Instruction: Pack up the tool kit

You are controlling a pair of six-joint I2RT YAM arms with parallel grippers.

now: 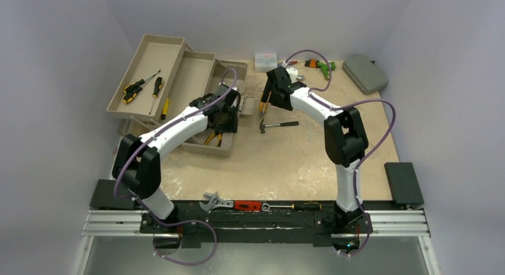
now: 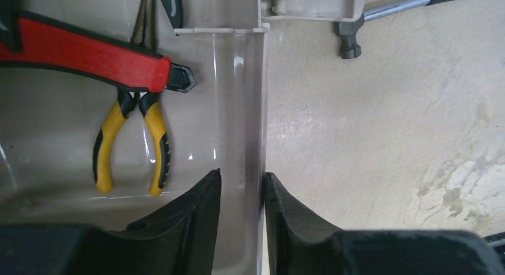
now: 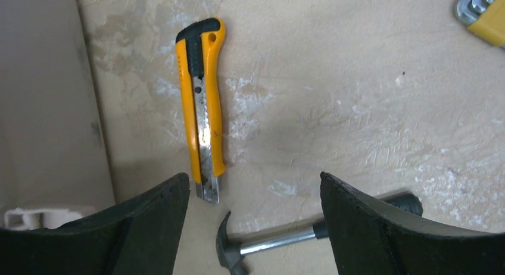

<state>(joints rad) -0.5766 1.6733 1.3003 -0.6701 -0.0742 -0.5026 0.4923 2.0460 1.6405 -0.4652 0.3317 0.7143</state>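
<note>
The tan toolbox (image 1: 196,66) lies open at the back left with its trays (image 1: 152,55) folded out; screwdrivers (image 1: 134,89) rest in the far tray. My left gripper (image 1: 229,117) is at the box's right wall (image 2: 253,108). Its jaws (image 2: 242,177) are narrowly open, one finger inside the wall and one outside. Yellow-handled pliers (image 2: 134,138) and a red-handled tool (image 2: 89,52) lie inside the box. My right gripper (image 3: 255,183) hangs open and empty over the table, above a small hammer (image 3: 268,242) and a yellow utility knife (image 3: 202,102).
A grey rounded case (image 1: 364,72) lies at the back right, a small clear box (image 1: 266,59) and a green tool (image 1: 318,65) at the back. Hex keys (image 3: 485,13) lie near the knife. A wrench (image 1: 215,202), a red tool (image 1: 247,205) and a screwdriver (image 1: 298,206) line the front edge.
</note>
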